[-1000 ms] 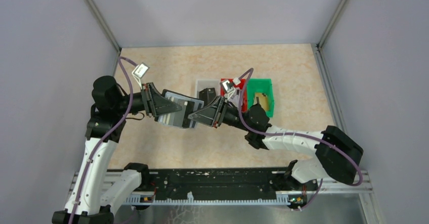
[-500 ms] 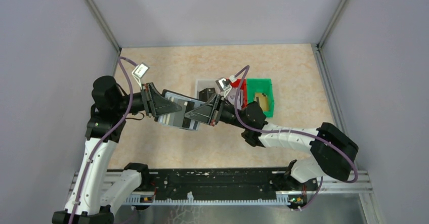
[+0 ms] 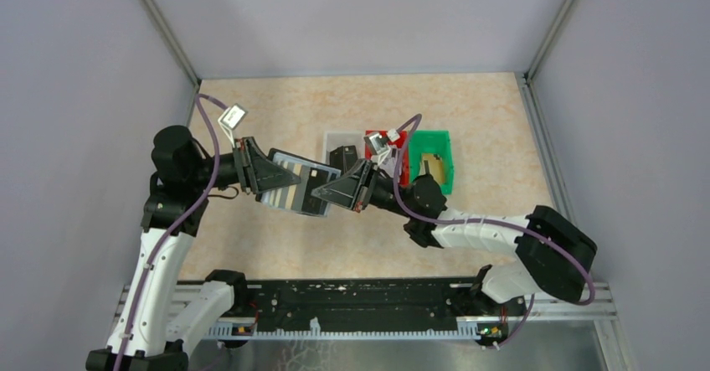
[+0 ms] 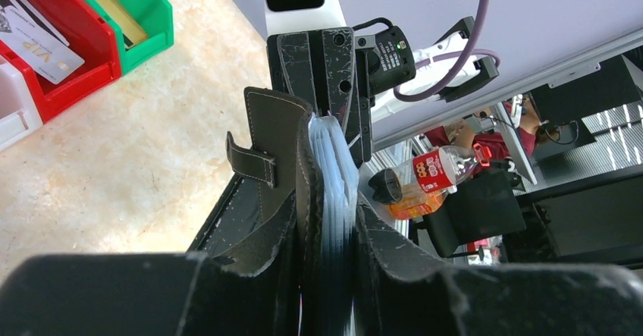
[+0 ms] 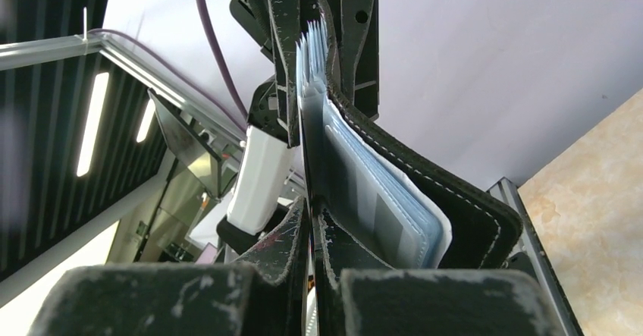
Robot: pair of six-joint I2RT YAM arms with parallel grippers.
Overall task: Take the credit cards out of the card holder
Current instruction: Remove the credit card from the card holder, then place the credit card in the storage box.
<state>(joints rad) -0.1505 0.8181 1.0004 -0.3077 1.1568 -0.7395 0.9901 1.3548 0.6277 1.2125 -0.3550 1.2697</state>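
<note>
**Top view, centre of frame.** My left gripper (image 3: 279,178) is clamped on the black card holder (image 3: 289,193) and holds it open, apparently clear of the table (image 3: 251,245). My right gripper (image 3: 325,191) meets it from the right side of the frame, jaws pressed fully together at the holder's free edge.

**Left wrist view.** The holder is seen edge-on in mid-frame. Its snap strap (image 4: 254,161) sits on the left and its clear sleeves (image 4: 334,161) are fanned to the right, running up to my right fingers at top centre.

**Right wrist view.** My fingers are shut along the left side of the sleeve stack. I cannot tell whether a card or only a sleeve edge lies between them.

**Credit cards (image 4: 34,36).** Light ones with a dark stripe lie in the red bin (image 4: 83,55), upper left of the left wrist view. A gold one lies in the green bin (image 4: 152,17) beside it. The cards left in the holder show through the clear sleeves in the top view.

**Step in hand, as I judge it.** I am probably pinching a clear sleeve page, ready to turn it, though the views do not settle what is between my fingers.

**What the next move calls for.**
- My left grip must stay firm on the holder.
- My right gripper should turn the page over.
- It should not pull hard, so the page turns and does not drag the holder with it.
- If the page does not turn, I should release and pinch again
</note>
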